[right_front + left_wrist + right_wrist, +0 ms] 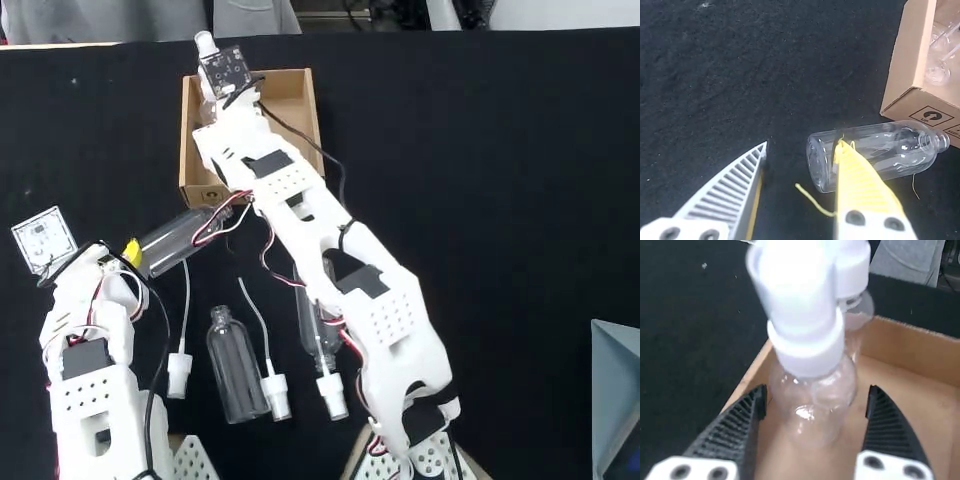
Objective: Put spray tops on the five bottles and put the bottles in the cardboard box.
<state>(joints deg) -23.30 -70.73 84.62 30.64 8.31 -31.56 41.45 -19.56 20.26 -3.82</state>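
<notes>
A clear bottle with a white spray top [807, 325] stands upright at the far-left corner of the cardboard box [300, 100]. My right gripper [815, 395] is open, its fingers on either side of this bottle and apart from it. On the black table, an uncapped clear bottle [890, 150] lies with its neck toward the box [910, 75]. My left gripper [802, 147] is open at that bottle's base, the yellow finger [845, 165] over it. One more clear bottle stands inside the box.
Another uncapped bottle [232, 365] lies near the front, and one more [308, 320] is partly hidden under the right arm. Three loose spray tops with tubes [180, 370] [275, 390] [330, 392] lie around them. A blue-grey object [615, 390] sits at the right edge.
</notes>
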